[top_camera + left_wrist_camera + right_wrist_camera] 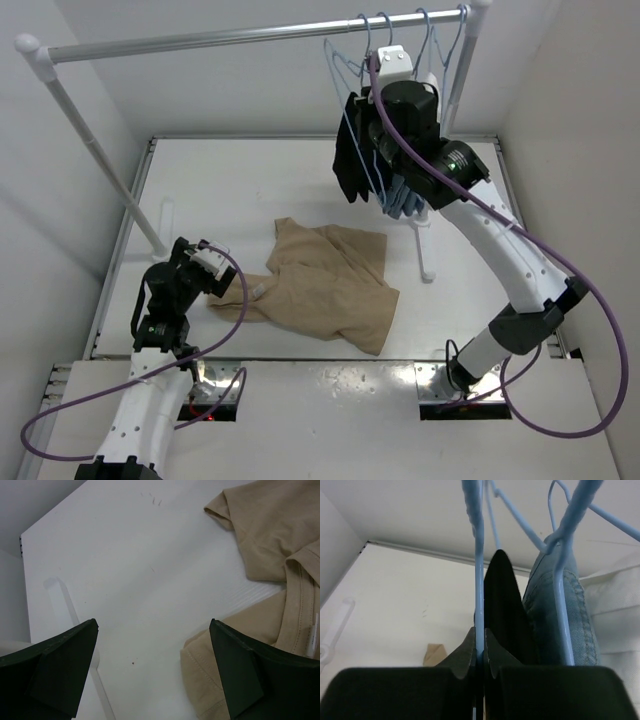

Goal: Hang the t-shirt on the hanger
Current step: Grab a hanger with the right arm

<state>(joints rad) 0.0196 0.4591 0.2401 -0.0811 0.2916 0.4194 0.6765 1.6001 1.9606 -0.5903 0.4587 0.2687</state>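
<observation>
Currently R claw (479, 652) clenched on light-blue wire hanger (479, 580); L claw (152, 630) released above desk (125, 555) nr left edge, beside tan t-shirt (270, 530).

You're looking down on a white table (250, 180), boxed in by plain white walls (565, 90) at the left, back and right. A silver rail (200, 42) spans the top on white posts (100, 150). Light's even and soft, and shadows stay faint.

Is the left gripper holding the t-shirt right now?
No, the left gripper is open above the table, and the t-shirt lies loose by one finger.
</observation>
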